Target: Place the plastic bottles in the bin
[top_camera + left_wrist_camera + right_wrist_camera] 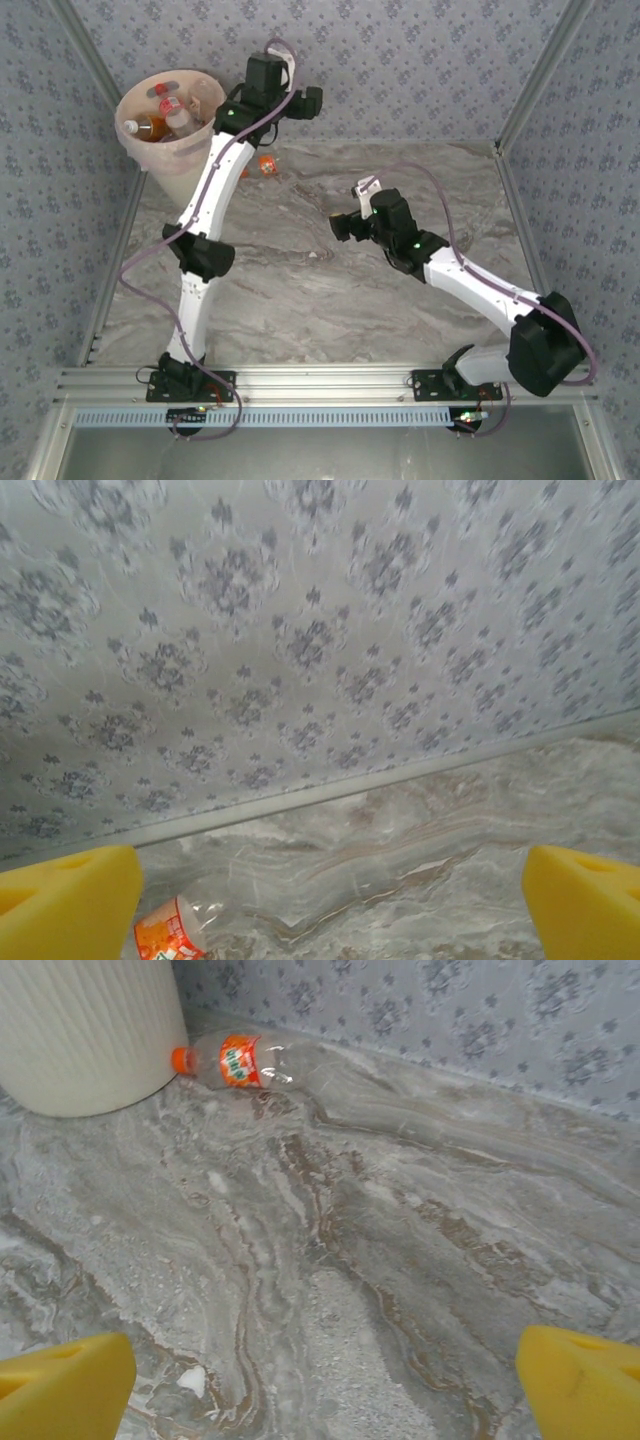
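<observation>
- The grey marbled tabletop point(300, 300) is mostly bare stone, so there is plenty of open room in the middle and at the near side. It is hemmed in by flower-patterned wall panels point(400, 60) at the back and both sides.
- The round cream plastic bin point(175, 165) stands in the far left corner, close to the walls. It already holds several clear bottles with coloured caps point(165, 115), so most of the job looks done.
- The left tool point(325, 905) hangs high beside the bin, yellow fingers spread wide and empty.
- The right tool point(325, 1385) is over mid-tabletop, also wide open and holding nothing, with a clear run ahead.
- One small clear plastic bottle with an orange label and cap point(235, 1060) lies on its side, its cap at the bin's foot. That tight spot against the bin wall is the awkward part, I'd say.
</observation>
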